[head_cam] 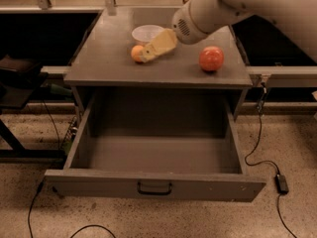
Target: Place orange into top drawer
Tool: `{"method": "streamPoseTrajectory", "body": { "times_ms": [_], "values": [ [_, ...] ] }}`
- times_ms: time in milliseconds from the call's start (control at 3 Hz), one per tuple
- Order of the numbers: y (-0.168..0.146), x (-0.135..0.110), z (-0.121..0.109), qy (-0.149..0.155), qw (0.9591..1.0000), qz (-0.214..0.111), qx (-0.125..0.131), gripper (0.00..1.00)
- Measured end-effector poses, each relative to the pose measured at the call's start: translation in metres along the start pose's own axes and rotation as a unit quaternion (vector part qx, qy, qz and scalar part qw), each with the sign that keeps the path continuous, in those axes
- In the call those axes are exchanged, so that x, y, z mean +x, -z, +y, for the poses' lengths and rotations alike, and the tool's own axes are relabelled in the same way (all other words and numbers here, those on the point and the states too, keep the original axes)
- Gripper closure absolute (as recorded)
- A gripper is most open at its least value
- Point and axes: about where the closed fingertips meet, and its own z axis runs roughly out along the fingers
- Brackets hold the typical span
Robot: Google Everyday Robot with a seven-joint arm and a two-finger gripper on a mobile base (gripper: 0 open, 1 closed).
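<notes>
The orange [134,53] lies on the grey cabinet top [109,58], left of centre, in front of the white bowl. My gripper [146,56] reaches down from the upper right on the white arm [223,9], and its tan tip is still well above the cabinet top. The top drawer [153,181] is pulled fully open below the cabinet top, with nothing inside it. Its small dark handle [154,188] is on the front panel.
A white bowl [147,32] stands behind the orange. A larger reddish-pink fruit [211,58] lies on the right of the top. A black stand [17,81] is at the left. Cables and a power adapter [282,183] lie on the floor.
</notes>
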Motion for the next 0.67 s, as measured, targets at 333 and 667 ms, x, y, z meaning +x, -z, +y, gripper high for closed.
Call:
{"method": "streamPoseTrajectory", "body": {
  "times_ms": [333, 667],
  "values": [
    [-0.039, -0.002, -0.032, -0.06, 0.9973, 0.024, 0.037, 0.0],
    [-0.075, -0.005, -0.056, -0.12, 0.9887, 0.055, 0.072, 0.0]
  ]
}}
